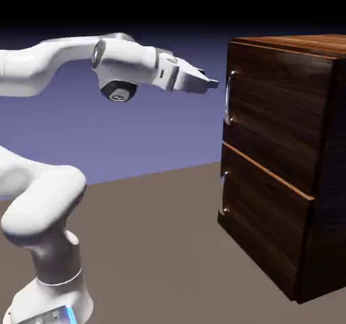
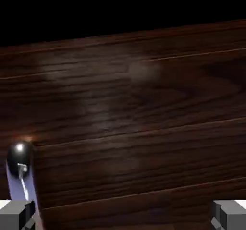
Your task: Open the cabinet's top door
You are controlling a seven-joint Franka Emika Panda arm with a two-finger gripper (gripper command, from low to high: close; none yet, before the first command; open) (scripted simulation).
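Cabinet (image 1: 335, 153): one, with two front panels (image 1: 263, 228) and two handles (image 1: 228, 99). Top door (image 1: 280, 106): closed, ahead of pincer (image 1: 213, 84), facing it; handle's long axis upright. Pincer: released, fingertips wide apart.

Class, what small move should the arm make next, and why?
Probably shift sideways so the top door's handle comes between the fingers: they stand open, and in the hand view the handle sits by one finger, not midway.
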